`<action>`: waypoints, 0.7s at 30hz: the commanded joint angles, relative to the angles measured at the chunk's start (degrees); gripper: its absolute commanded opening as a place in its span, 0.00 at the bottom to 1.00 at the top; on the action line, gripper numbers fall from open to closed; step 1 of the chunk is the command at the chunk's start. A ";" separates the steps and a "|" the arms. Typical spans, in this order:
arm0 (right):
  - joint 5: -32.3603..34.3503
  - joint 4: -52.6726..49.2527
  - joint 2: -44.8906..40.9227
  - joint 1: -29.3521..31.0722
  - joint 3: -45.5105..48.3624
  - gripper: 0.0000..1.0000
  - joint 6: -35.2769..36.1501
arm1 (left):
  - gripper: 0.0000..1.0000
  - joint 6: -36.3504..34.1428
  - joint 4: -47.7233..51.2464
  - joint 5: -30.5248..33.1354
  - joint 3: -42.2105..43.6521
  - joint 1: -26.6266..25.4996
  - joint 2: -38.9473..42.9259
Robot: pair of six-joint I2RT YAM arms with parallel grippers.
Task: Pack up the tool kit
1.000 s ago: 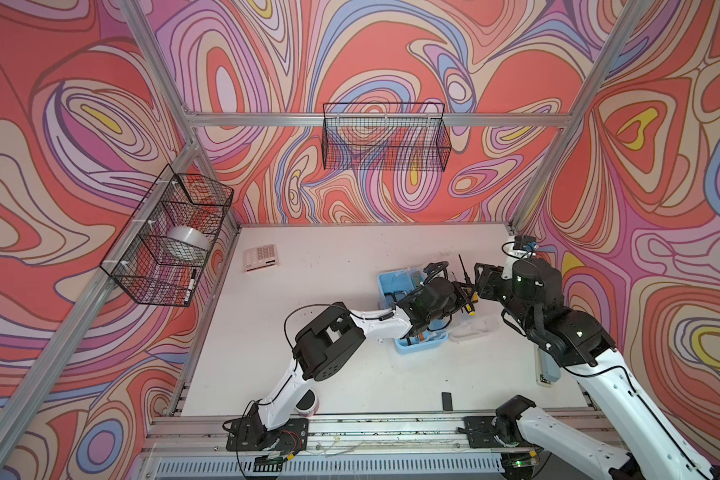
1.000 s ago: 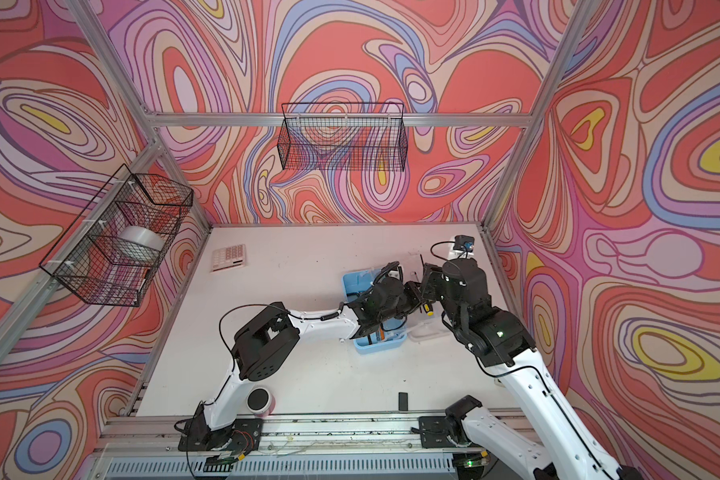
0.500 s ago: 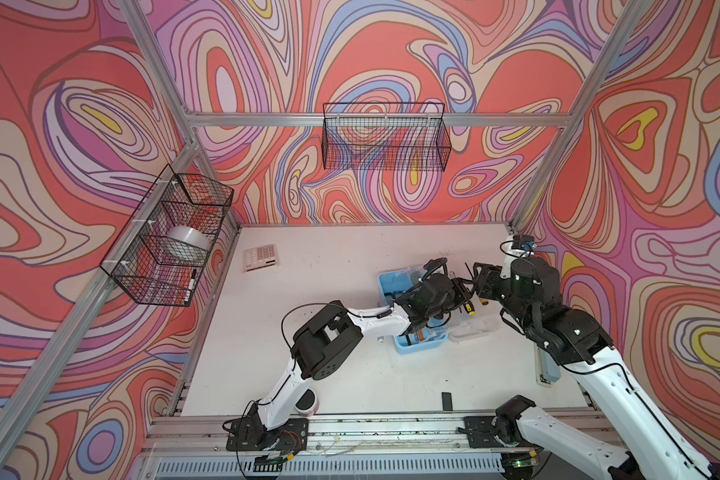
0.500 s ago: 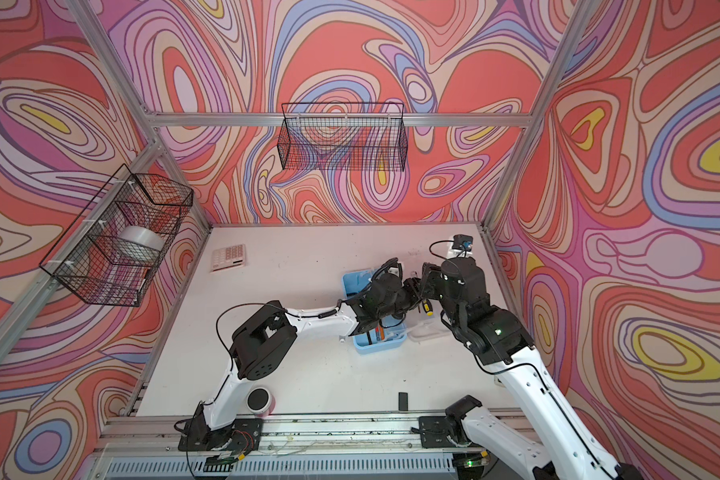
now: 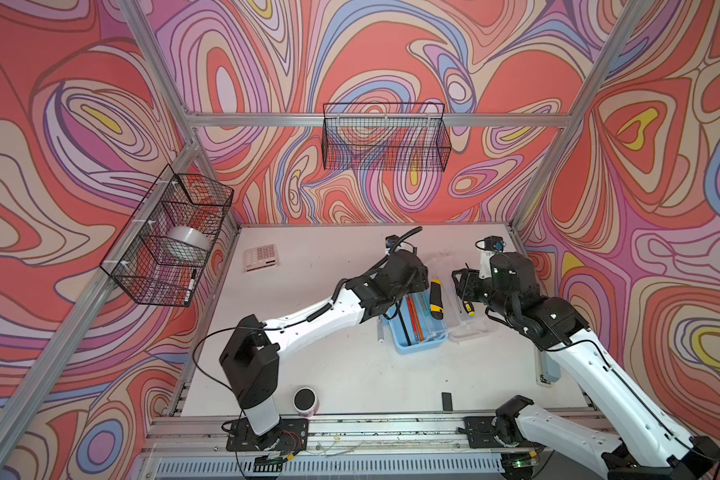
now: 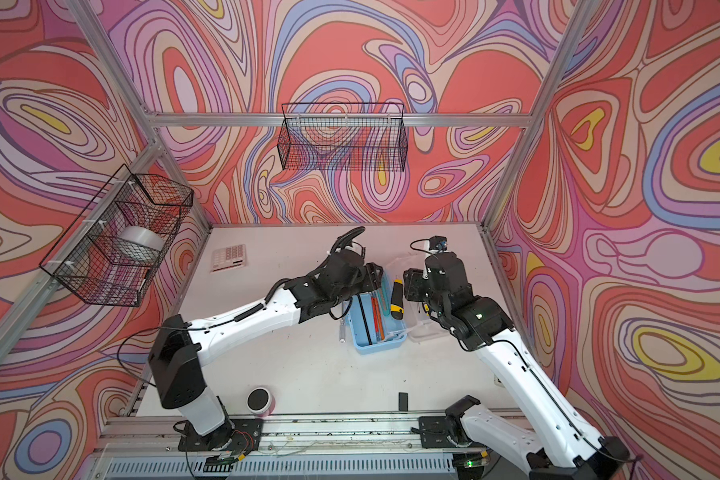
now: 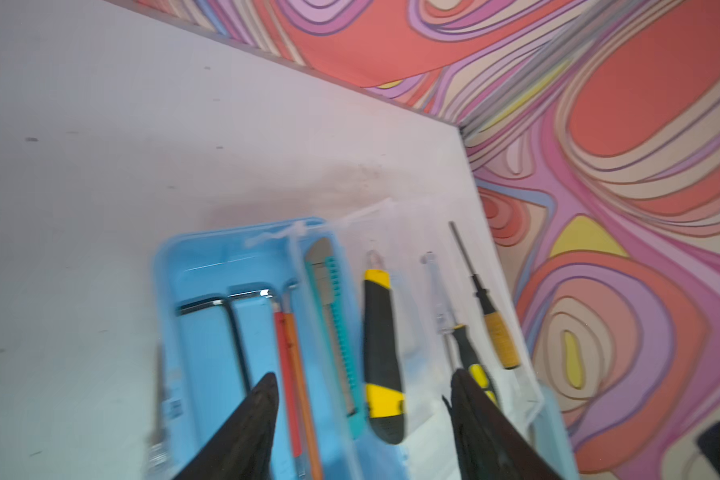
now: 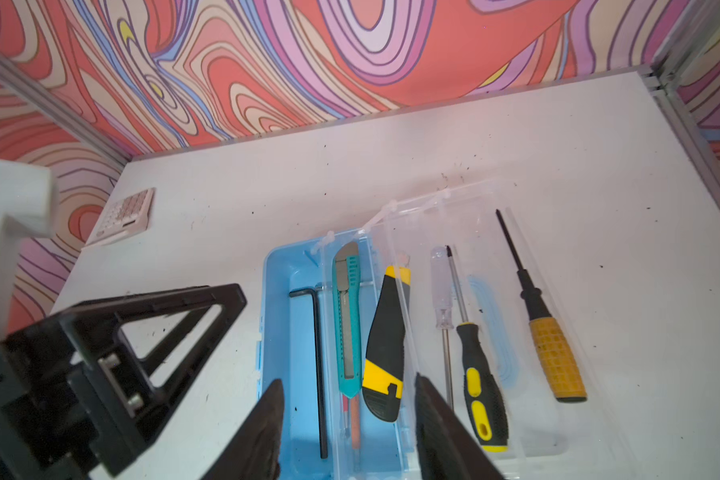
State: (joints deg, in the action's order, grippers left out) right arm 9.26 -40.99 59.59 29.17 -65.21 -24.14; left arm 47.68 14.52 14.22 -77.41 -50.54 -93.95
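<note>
White tabletop, closed in by walls of swirling red, pink and lilac, carried the light blue case. Its clear lid was folded out flat on the table along the case's right long side in both top views. Inside the case lay a black hex key, a pair of slim red and orange tools and the teal utility knife, all running lengthwise. The yellow-black utility knife rested along the seam where case and lid met, just beside the teal one. On the lid, beyond that seam, three screwdrivers lay roughly parallel: a clear-handled screwdriver, a black-and-yellow screwdriver touching or nearly touching it, and a yellow-gripped screwdriver farthest from the case. The left gripper hung over the case with its fingers spread wide and nothing between them. The right gripper hovered above the opened lid, its fingers likewise parted and empty. A pink-white calculator sat well apart from the case, off toward the far left corner.
</note>
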 commanded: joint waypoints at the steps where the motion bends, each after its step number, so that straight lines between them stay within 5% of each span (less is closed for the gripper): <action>1: 0.26 -1.86 2.46 4.36 -1.41 0.50 -1.74 | 0.65 -4.28 11.98 5.97 5.79 0.44 3.35; 9: 6.55 -3.98 6.15 7.58 2.03 0.53 -3.02 | 0.69 -2.25 17.57 8.15 15.22 0.40 9.04; 21: 1.30 -2.53 11.42 6.09 3.36 0.50 -1.91 | 0.67 -1.09 8.90 1.20 19.42 0.44 4.71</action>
State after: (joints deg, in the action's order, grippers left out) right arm 11.92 -43.57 70.98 35.99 -62.65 -26.46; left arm 45.50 25.78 17.54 -59.79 -50.00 -87.64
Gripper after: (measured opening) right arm 0.505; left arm 0.672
